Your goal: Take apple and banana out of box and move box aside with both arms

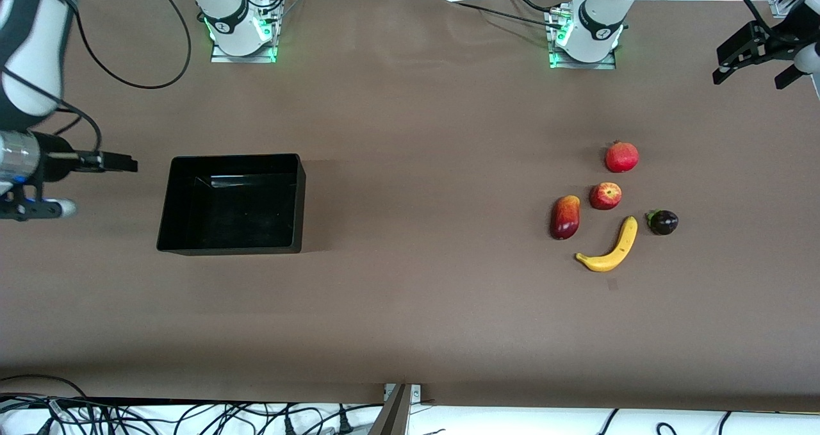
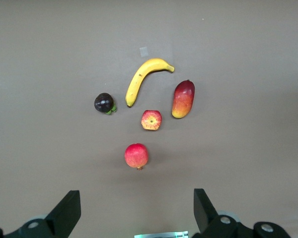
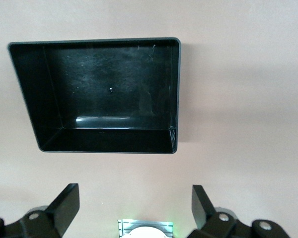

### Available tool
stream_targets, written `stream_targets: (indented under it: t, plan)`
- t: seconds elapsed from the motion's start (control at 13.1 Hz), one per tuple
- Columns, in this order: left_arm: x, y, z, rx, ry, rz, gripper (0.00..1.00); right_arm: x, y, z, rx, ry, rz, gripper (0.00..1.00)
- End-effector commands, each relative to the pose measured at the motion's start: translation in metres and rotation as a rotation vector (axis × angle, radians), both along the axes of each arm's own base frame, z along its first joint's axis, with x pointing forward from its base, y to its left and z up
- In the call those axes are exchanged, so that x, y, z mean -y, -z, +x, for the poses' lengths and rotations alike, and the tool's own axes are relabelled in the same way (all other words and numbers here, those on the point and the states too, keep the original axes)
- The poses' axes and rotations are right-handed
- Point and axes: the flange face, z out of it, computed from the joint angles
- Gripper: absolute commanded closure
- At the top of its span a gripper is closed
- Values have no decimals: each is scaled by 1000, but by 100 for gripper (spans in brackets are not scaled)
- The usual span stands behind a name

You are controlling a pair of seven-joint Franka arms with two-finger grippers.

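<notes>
Yellow banana (image 1: 613, 247) lies nearest the front camera on the brown surface (image 1: 423, 307), with a red-yellow mango (image 1: 565, 216), a dark mangosteen (image 1: 663, 221), the apple (image 1: 605, 195) and a pomegranate (image 1: 621, 157) just past it. All sit below the left tool (image 1: 756, 57), which hangs wide open and empty above the left arm's end. Black box (image 1: 232, 204) rests empty just beside the right tool (image 1: 83, 185), open-fingered and holding nothing.
</notes>
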Motion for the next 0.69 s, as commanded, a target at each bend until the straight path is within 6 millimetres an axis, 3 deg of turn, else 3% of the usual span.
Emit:
stream_targets:
  t: [0.0,0.15,0.38,0.61]
  plan:
    - [-7,-7,0,-2,-13,-20,0,6,-24,-10,20,-38,-16,0]
    - [-9,-8,-1,1,-13,-20,0,19,-27,-23,22,-16,-15,0]
    - [-11,-9,1,9,-15,-20,0,5,-21,-55,58,17,-93,0]
    - [-10,-16,1,23,-14,-23,0,22,-22,-59,112,11,-103,0]
